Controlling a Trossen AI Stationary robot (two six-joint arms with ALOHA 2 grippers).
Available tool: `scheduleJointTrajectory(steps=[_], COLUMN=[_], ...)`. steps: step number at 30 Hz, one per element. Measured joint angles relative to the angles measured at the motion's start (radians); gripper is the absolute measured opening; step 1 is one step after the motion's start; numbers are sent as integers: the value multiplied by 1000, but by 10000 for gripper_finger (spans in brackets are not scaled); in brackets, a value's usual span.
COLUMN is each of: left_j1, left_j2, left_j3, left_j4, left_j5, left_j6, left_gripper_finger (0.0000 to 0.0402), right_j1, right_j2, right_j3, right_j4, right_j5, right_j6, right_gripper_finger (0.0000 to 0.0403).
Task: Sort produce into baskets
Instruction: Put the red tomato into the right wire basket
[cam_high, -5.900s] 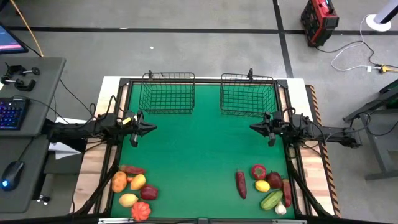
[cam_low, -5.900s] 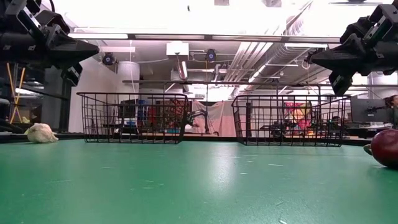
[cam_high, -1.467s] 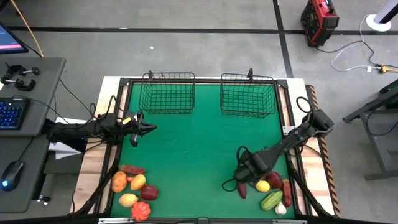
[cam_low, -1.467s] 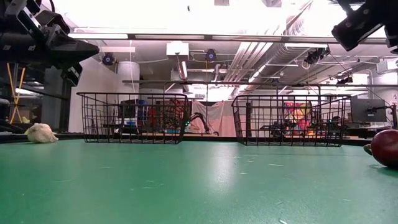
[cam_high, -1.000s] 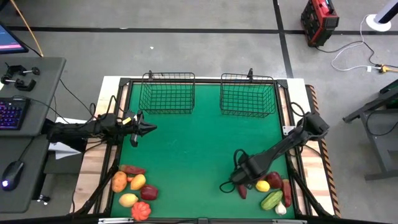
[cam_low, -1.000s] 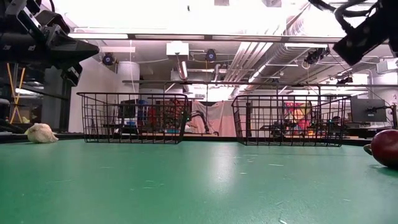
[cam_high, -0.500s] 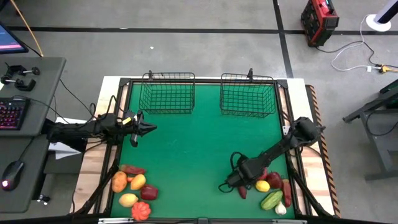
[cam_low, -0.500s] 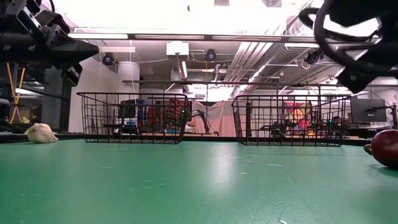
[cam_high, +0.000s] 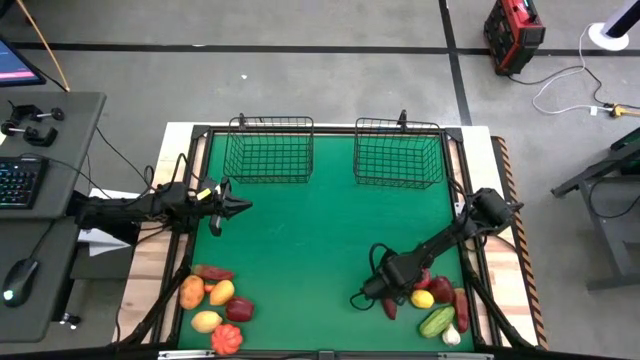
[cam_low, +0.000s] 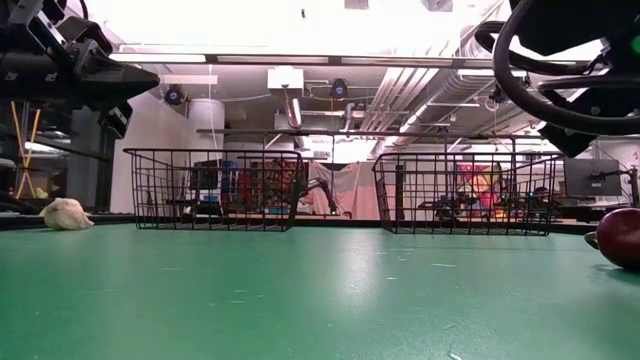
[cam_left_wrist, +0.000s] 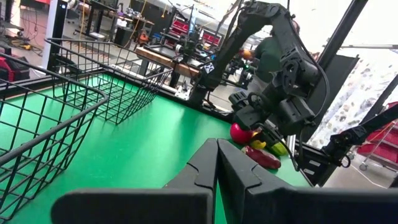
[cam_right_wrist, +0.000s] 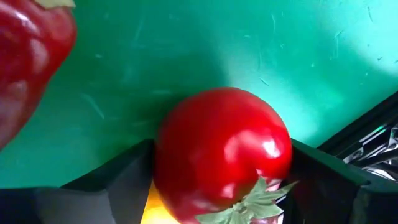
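Claw of the right arm (cam_right_wrist: 217, 186) has dropped onto the produce heap at the worktop's (cam_high: 320, 240) five o'clock, fingers still spread beside a red tomato (cam_right_wrist: 222, 149), closing in; nothing sorted, both baskets (cam_high: 268, 150) bare. Left claw (cam_high: 228, 208) idles pressed together at nine o'clock.

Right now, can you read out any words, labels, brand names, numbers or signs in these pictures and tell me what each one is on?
No text can be read in any view.
The baskets, the toy fruits and vegetables and the green table show no lettering.
The red case on the floor may carry a label, but it is too small to read.
Shop items behind the table in the left wrist view are too blurred to read.
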Motion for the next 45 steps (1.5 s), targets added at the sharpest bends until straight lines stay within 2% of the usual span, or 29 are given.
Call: scheduleJointTrajectory(steps=[4, 8, 15, 19, 24, 29, 32, 39, 41, 45], left_j1=[0, 0, 0, 0, 0, 0, 0, 0, 0, 0], left_j2=[0, 0, 0, 0, 0, 0, 0, 0, 0, 0], left_j3=[0, 0, 0, 0, 0, 0, 0, 0, 0, 0], left_j4=[0, 0, 0, 0, 0, 0, 0, 0, 0, 0], left_j5=[0, 0, 0, 0, 0, 0, 0, 0, 0, 0], left_j6=[0, 0, 0, 0, 0, 0, 0, 0, 0, 0], left_gripper_finger=[0, 0, 0, 0, 0, 0, 0, 0, 0, 0], right_j1=[0, 0, -18, -59, -150, -289, -402, -711, -788, -901], right_j2=[0, -6, -80, -141, -232, -312, -352, -380, -380, -379], right_j3=[2, 3, 50, 118, 220, 310, 323, 273, 240, 168], right_j4=[-10, -23, -104, -161, -158, -144, -126, -92, -52, 49], right_j5=[1, 18, 145, 288, 538, 783, 869, 903, 887, 786], right_j6=[-18, -27, -22, -27, -75, -181, -250, -336, -361, -418], right_gripper_finger=[288, 283, 281, 280, 280, 280, 280, 280, 280, 291])
